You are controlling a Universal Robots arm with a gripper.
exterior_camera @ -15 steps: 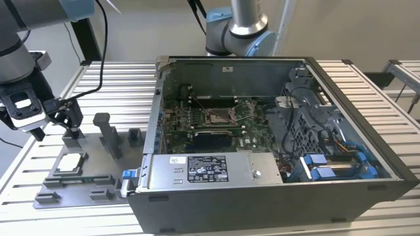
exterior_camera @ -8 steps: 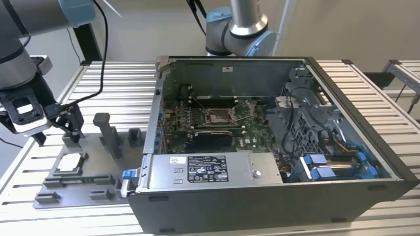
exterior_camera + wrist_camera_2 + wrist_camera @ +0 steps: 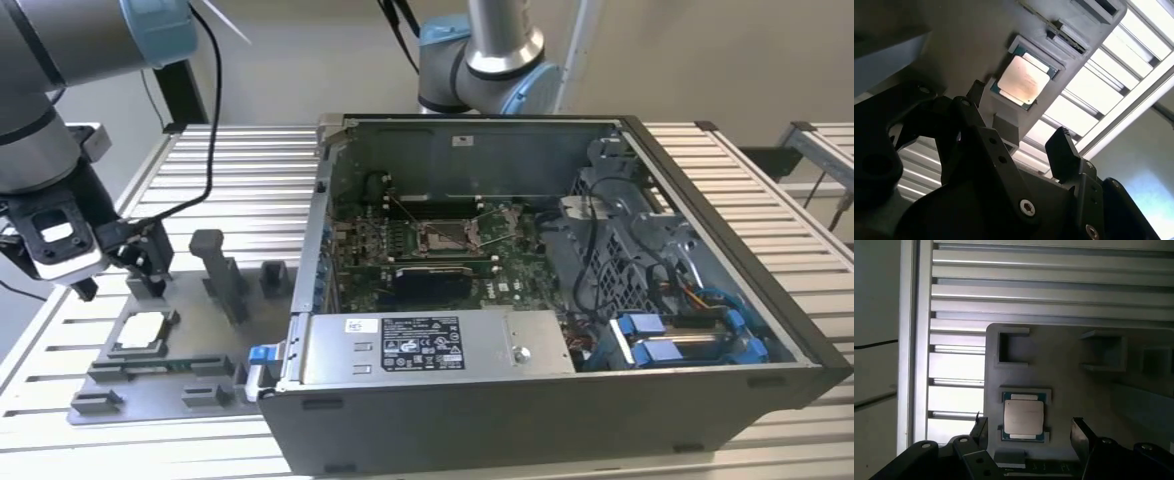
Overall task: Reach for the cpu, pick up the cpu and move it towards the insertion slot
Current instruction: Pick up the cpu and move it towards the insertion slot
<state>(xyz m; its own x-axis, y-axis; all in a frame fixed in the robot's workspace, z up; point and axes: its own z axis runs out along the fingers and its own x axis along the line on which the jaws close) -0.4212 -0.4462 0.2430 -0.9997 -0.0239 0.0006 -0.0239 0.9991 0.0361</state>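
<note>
The cpu (image 3: 1024, 420) is a small silvery square chip lying flat in a recess of the grey fixture plate (image 3: 1064, 365). It also shows in the second wrist view as the cpu (image 3: 1024, 80) and in the exterior view as the cpu (image 3: 144, 330), on the exterior view's left. My gripper (image 3: 1029, 436) hangs above it, open, with one black finger on each side of the chip and nothing between them. In the exterior view the gripper (image 3: 114, 275) stands a little above the plate. The insertion slot (image 3: 447, 235) is a shiny-framed socket in the green motherboard inside the open case.
The open computer case (image 3: 561, 400) fills the middle and the exterior view's right, with a power supply (image 3: 427, 345) at its front and blue cables (image 3: 667, 335). Upright grey blocks (image 3: 214, 270) stand on the fixture plate. A second arm (image 3: 481, 60) rises behind the case. The table is slatted aluminium (image 3: 240, 160).
</note>
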